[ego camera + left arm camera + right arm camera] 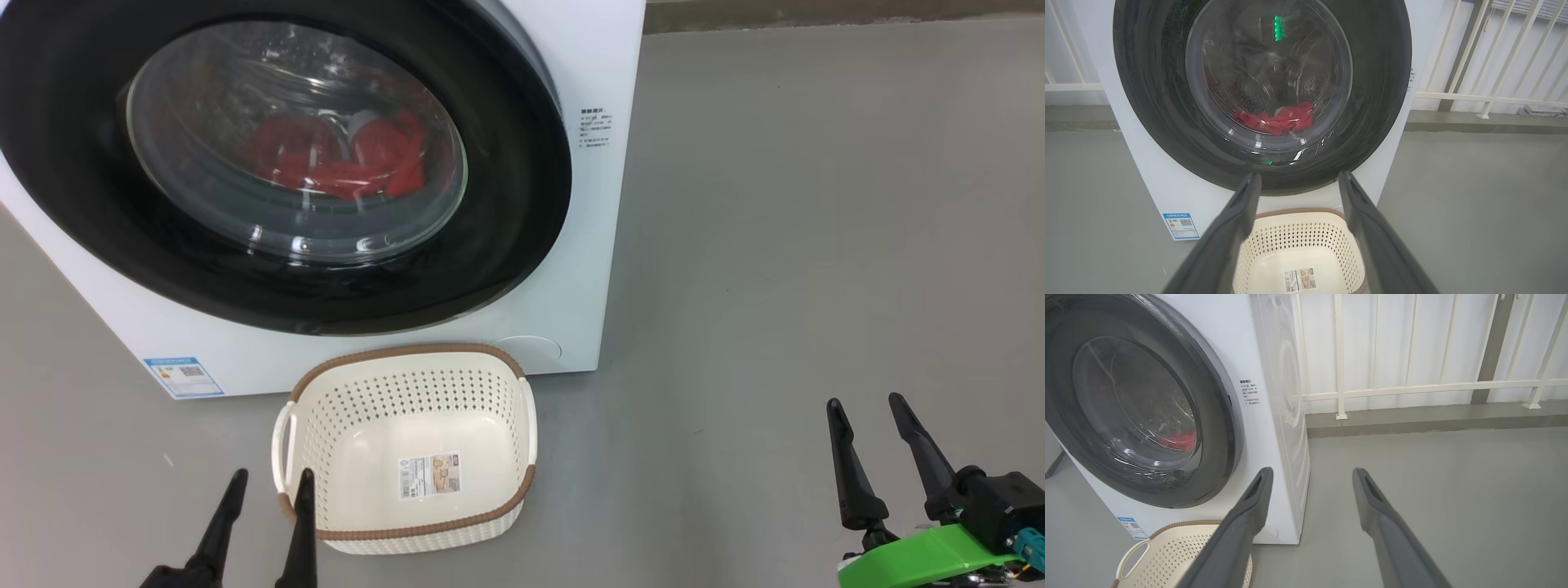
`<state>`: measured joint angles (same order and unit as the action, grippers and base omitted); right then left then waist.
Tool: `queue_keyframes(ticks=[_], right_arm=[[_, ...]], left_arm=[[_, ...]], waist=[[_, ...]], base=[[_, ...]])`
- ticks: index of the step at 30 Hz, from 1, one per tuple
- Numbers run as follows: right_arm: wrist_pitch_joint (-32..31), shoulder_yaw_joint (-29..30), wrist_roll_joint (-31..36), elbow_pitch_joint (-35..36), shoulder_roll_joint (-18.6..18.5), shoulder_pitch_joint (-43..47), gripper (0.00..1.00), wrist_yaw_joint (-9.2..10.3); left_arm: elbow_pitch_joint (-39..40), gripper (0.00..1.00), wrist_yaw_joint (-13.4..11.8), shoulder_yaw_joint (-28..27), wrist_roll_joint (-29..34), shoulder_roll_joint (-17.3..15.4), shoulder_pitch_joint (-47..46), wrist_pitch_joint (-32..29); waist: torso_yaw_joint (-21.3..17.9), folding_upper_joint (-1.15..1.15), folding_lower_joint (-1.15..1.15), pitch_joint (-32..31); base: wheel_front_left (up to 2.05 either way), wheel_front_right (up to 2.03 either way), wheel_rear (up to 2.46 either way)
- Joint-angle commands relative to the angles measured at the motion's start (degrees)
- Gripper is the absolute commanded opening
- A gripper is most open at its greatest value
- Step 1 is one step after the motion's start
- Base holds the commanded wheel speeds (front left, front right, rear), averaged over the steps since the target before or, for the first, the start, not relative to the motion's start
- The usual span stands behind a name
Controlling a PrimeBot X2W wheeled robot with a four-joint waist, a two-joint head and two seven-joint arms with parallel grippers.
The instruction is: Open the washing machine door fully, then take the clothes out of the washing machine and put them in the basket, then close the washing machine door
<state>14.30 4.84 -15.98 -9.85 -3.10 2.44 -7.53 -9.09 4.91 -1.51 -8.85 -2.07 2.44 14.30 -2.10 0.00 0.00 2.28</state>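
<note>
I see white railing (1412, 388) behind washing machine (589, 245), grey floor (775, 245) to its right. Washing machine door (510, 196) shut, stands between me and drum. Clothes (343, 159) lie behind glass, low in drum. Basket (408, 392) on floor just before machine. Left jaws apart, holding nothing, just beside basket's left rim, door well ahead. Right jaws apart, holding nothing, well right of basket.

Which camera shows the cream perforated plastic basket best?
Head view: the whole cream perforated plastic basket shows, rim to base. Left wrist view hides its sides behind the left end effector's fingers; right wrist view catches one handled corner.
</note>
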Motion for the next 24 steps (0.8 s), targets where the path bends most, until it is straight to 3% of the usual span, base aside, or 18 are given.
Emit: queue_keyframes(ticks=[1,21,22,24], right_arm=[[0.7,-1.07,0.18,1.4,-0.66,-0.09,1.0,0.04],[0.7,-1.3,-1.79,1.67,-0.24,-1.0,1.0,0.04],[0.7,-1.59,-2.26,1.86,-0.21,-1.44,0.46,0.04],[0.7,-2.02,-3.41,2.56,-0.15,-2.72,0.0,0.04]], left_arm=[[0.73,1.0,-0.45,-2.04,-0.79,-0.81,-1.17,0.7],[-1.14,1.0,0.5,-1.94,-3.18,-0.81,-1.25,0.7],[-1.06,1.0,0.5,-1.84,-3.27,-0.81,-1.28,0.7],[-0.91,1.0,0.5,-1.57,-3.41,-0.81,-1.35,0.7]], waist=[[0.0,0.0,0.0,0.04],[0.5,0.0,0.0,0.29],[0.48,0.0,0.0,0.35],[0.47,0.0,0.0,0.56]], base=[[0.0,0.0,0.0],[0.0,0.0,0.0],[0.0,0.0,0.0],[0.0,0.0,0.0]])
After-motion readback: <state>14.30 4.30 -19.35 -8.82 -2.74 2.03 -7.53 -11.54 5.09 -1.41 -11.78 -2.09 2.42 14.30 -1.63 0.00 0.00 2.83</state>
